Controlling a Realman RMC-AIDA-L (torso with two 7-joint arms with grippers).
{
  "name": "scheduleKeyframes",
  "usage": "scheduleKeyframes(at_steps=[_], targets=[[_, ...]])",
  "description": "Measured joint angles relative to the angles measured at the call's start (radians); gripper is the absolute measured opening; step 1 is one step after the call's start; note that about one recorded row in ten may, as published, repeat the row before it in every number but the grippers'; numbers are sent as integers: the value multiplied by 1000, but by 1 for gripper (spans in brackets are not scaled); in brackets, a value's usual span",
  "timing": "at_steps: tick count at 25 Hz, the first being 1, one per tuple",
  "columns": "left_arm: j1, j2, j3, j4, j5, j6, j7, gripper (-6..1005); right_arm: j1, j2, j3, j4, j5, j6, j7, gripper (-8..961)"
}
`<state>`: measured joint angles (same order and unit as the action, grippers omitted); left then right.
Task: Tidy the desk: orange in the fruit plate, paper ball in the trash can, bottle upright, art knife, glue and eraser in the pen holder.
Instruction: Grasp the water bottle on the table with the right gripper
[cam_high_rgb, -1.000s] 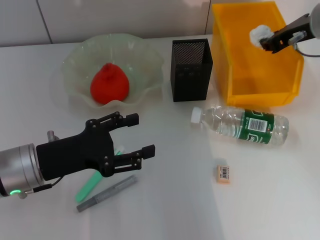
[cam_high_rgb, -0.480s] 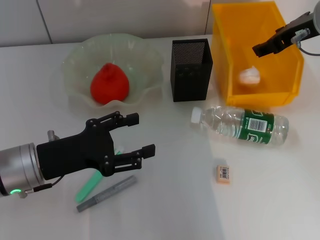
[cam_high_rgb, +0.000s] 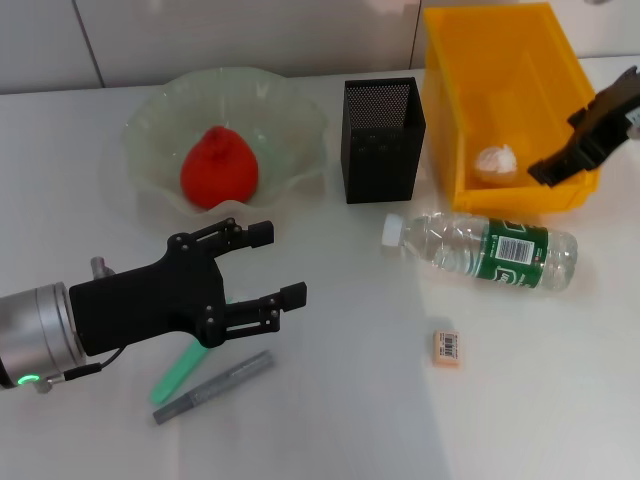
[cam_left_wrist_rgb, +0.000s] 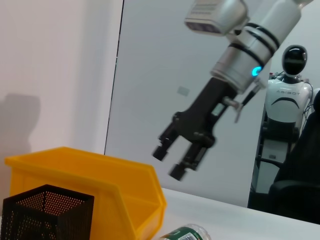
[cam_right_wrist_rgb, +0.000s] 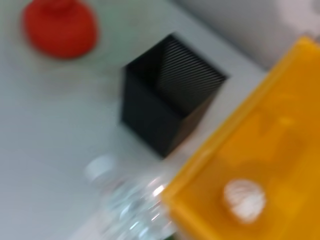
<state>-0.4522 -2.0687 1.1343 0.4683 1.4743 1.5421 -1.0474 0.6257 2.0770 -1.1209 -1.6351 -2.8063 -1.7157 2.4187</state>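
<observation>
Left arm lies low over the desk (cam_high_rgb: 330, 420) at about 8 o'clock in the head view, metal forearm leading to a black left end effector (cam_high_rgb: 274, 262), fingers spread apart, nothing between them. Just under it lie a green pen-like stick (cam_high_rgb: 176, 372) and a grey ridged bar (cam_high_rgb: 213, 386), side by side, both flat on the white surface.

At 10 o'clock: plate (cam_high_rgb: 280, 110), pale green, translucent, wavy rim. The orange (cam_high_rgb: 218, 169) sits inside it, red, ribbed, slightly pointed top.

At 12 o'clock: holder (cam_high_rgb: 383, 140), square black mesh, upright, taller than wide, just beside the bin.

Bottle (cam_high_rgb: 485, 248) lies on its side near centre-right, clear plastic, green label with barcode, white cap toward the holder. Eraser (cam_high_rgb: 447, 347) at 5 o'clock, peach block with white barcode label, well apart from the holder.

At 1 o'clock: bin (cam_high_rgb: 470, 70), bright yellow plastic, sloping walls. Paper ball (cam_high_rgb: 496, 162), white and crumpled, rests on its floor near the front wall.

Right arm enters from the 3 o'clock edge; right end effector (cam_high_rgb: 581, 152) hangs by the bin's front right corner. The left wrist view shows it from the side, above the bin, fingers apart and empty; the head view does not show this gap clearly. The right wrist view looks down on holder, bottle cap, orange and ball, none of its own fingers visible.
</observation>
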Motion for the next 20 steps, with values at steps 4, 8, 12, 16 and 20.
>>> scheduleKeyframes(at_steps=[4,8,12,16,20], targets=[[-6,-1,3,0,-1,-10,-1,816,7,2,-38,-11,10,-108,-113,766],[-8,-2,5,0,-2,-18,-2,816,4,2,-130,46,-9,-78,-164,766],[-7,-2,4,-2,-2,-19,-2,815,6,4,-163,78,-9,-49,-159,766],[-3,-2,2,-2,-3,-20,-2,815,12,4,-203,160,-10,17,-138,766],[-2,-2,2,-2,-3,-20,-2,815,19,5,-246,213,-19,66,-113,766]])
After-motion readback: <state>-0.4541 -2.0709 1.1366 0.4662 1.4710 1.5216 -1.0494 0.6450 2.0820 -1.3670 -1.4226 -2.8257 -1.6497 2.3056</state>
